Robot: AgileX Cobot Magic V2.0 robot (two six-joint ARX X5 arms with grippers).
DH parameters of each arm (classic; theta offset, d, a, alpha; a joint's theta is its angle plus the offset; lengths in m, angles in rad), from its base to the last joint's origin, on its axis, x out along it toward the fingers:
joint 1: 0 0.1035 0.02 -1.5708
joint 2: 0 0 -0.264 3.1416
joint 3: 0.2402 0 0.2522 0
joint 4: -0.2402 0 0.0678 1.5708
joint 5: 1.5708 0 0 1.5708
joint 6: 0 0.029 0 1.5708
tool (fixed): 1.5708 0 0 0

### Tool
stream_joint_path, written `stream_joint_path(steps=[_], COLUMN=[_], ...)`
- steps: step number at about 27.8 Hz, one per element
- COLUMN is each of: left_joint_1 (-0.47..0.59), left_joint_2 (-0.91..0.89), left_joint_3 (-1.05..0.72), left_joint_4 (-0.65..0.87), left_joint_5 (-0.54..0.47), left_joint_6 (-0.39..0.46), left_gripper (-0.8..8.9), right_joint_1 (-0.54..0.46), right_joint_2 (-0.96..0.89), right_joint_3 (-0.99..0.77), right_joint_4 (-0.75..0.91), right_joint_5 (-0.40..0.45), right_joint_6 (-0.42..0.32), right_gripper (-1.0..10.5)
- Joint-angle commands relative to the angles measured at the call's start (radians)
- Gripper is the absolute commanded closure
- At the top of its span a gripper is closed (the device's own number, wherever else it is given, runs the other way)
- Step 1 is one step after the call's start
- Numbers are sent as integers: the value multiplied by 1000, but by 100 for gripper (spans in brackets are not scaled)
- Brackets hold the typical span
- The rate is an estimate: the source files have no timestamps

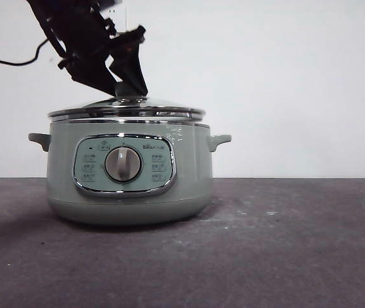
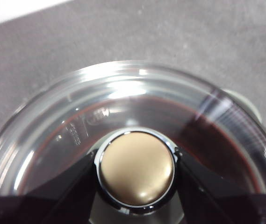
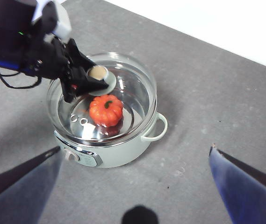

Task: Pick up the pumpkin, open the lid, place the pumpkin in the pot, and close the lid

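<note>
- The pumpkin (image 3: 106, 110) sits inside the pot (image 1: 127, 170), seen through the glass from the right wrist view, so that step looks done.
- The lid (image 1: 126, 111) is held level just above the pot's rim, not yet seated.
- The left gripper (image 2: 136, 170) has its fingers (image 2: 62, 186) at 3 and 9 o'clock of the knob (image 2: 136, 168), clamping its chrome collar.
- The right gripper (image 3: 135, 186) waits high above the desk (image 3: 207, 107), fingers wide apart, holding nothing.
</note>
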Motion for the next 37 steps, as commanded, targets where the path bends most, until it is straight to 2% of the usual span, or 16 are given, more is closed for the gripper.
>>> stream_joint_path(steps=[1, 8, 12, 16, 24, 32, 34, 37], left_joint_1=[-4, -31, -50, -50, -40, -41, -41, -40], left_joint_2=[-4, 1, 18, 40, 40, 40, 40, 39], left_joint_3=[6, 6, 6, 6, 6, 6, 6, 6], left_joint_4=[50, 42, 29, 13, -8, -69, -93, -107], left_joint_5=[8, 6, -44, -50, -96, -85, -85, -90], left_joint_6=[-3, -3, -2, 0, 50, 45, 38, 38], left_gripper=[822, 822, 822, 822, 822, 822, 754, 309], right_joint_1=[2, 2, 2, 2, 2, 2, 2, 2], right_joint_2=[0, 1, 1, 1, 1, 1, 1, 1], right_joint_3=[1, 1, 1, 1, 1, 1, 1, 1], right_joint_4=[3, 10, 9, 8, 8, 8, 8, 4], right_joint_5=[-1, -1, -2, -1, -1, -1, -2, -2], right_joint_6=[9, 9, 9, 9, 9, 8, 8, 8], right_gripper=[379, 379, 379, 379, 379, 379, 379, 379])
